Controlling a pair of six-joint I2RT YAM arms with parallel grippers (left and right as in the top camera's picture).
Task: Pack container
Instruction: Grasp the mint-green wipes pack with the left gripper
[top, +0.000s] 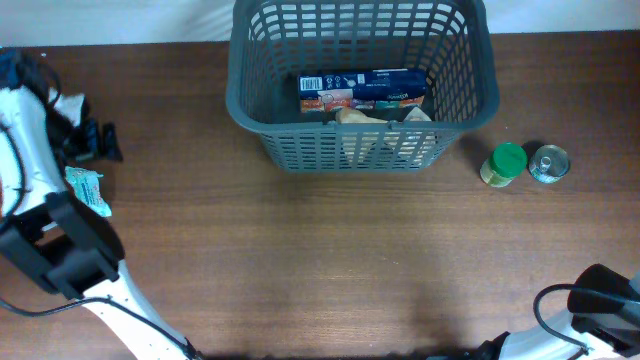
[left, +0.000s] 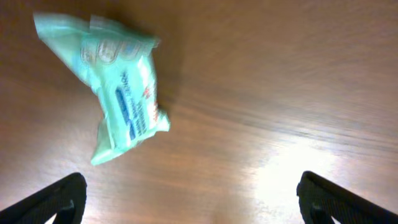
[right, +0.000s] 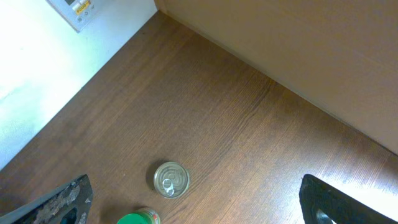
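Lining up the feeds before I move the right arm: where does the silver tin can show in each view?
Overhead: the silver tin can stands at the right, clear of the container.
Left wrist: not in view.
Right wrist: the can is low, left of centre.
Shared landmark: the green-lidded jar beside the can, at the bottom edge in the right wrist view.
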